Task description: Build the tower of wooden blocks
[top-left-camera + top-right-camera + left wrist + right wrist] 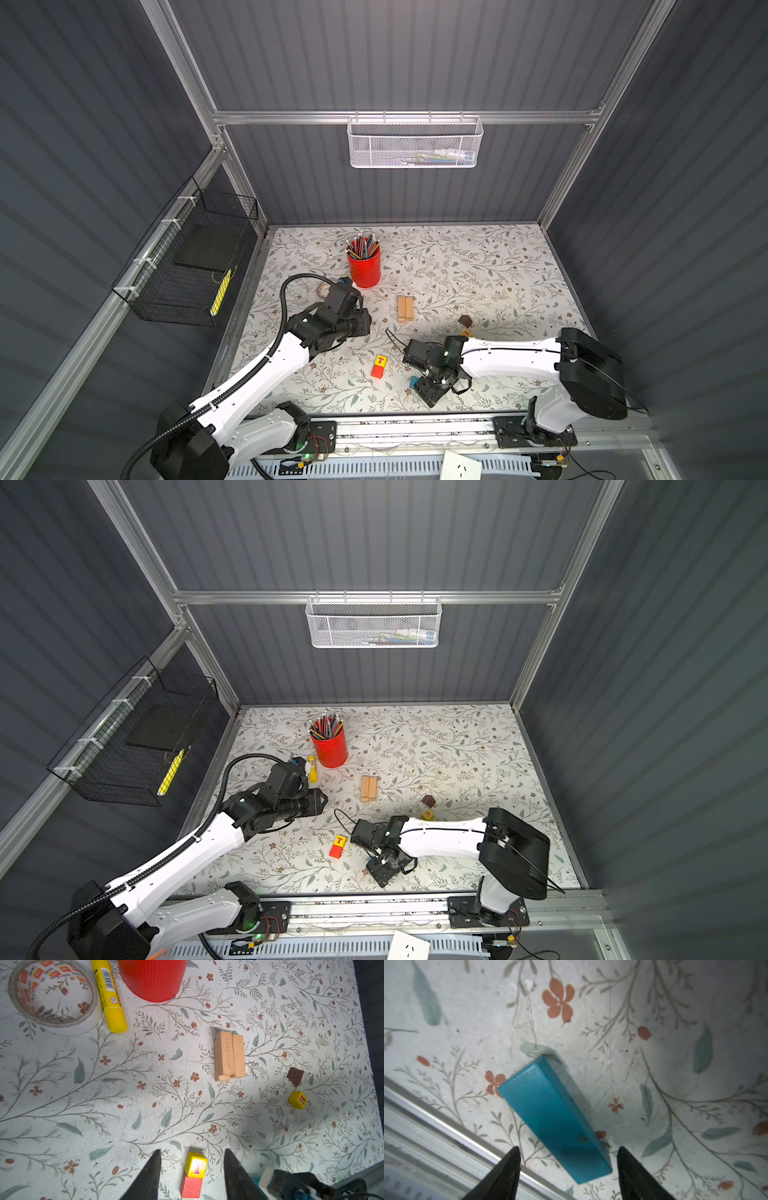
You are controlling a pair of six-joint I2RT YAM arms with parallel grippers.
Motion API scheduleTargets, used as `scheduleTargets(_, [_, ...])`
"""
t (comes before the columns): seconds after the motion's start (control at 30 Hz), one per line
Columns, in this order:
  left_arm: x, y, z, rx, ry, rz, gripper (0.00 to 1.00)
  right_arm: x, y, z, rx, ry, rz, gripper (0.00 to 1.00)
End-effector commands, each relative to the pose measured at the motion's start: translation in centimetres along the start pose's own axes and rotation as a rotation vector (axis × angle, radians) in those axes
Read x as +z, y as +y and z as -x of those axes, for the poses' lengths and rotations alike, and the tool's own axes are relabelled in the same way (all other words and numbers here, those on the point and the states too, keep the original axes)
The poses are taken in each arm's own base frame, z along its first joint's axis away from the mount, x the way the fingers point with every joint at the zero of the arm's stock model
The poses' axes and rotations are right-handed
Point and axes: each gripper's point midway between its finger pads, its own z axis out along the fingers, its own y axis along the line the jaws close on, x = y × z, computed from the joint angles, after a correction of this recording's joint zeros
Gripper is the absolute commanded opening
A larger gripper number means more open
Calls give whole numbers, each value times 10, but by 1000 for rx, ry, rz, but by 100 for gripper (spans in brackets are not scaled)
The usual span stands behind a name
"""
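The tan planks (405,308) lie in a tight bundle in the middle of the table (478,270). The left wrist view shows stamped lettering down the top one, too faint to read. To their right are the roof piece (295,1076) and, just beside it but apart, a yellow cube with a red "E" (298,1099). In both top views the right arm half covers this E cube.

Nearer the front edge, the T cube (380,360) touches the red cube (377,371). Its "T" reads clearly from above, but glare blurs it in the left wrist view.

The blue plank (556,1118) lies flat by the front rail. It shows whole in the right wrist view, yet only a corner shows in a top view (414,381). The right gripper (568,1147) hangs over it with jaws apart, clear of its sides.

The left gripper (193,1150) is spread and empty, left of the planks.

Behind stands the red cup (365,270) of pencils. Beside it lie a barcoded glue stick (311,769) and a tape roll (53,995) with orange labels.
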Motion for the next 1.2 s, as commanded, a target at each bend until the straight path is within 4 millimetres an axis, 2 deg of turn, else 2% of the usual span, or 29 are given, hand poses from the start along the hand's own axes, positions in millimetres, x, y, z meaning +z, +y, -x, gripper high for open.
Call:
scheduleTargets(0.0, [-4, 12, -7, 22, 6, 53, 50, 0, -6, 9, -6, -18, -57, 68])
scheduleTargets(0.07, [-4, 14, -8, 20, 9, 59, 50, -1, -7, 12, -3, -24, -61, 65])
scheduleTargets(0.23, [-3, 17, -7, 11, -5, 72, 51, -1, -8, 20, 60, -24, -20, 50])
scheduleTargets(0.43, [0, 18, -5, 8, -9, 84, 51, -1, -18, 28, 164, -11, -21, 36])
scheduleTargets(0.6, [0, 17, -4, -4, -14, 80, 51, 0, -22, 27, 222, 20, -30, 33])
scheduleTargets(0.7, [-1, 14, -2, -10, -25, 67, 51, 0, -20, 26, 255, 18, -14, 39])
scheduleTargets(0.83, [-3, 14, -1, -16, -26, 67, 51, 1, -20, 23, 303, 17, -16, 41])
scheduleTargets(1.07, [-4, 11, 0, -19, -34, 48, 51, 5, -27, 24, 341, -2, -49, 34])
scheduleTargets(1.17, [-5, 10, 1, -18, -36, 46, 51, 0, -34, 24, 335, -13, -83, 28])
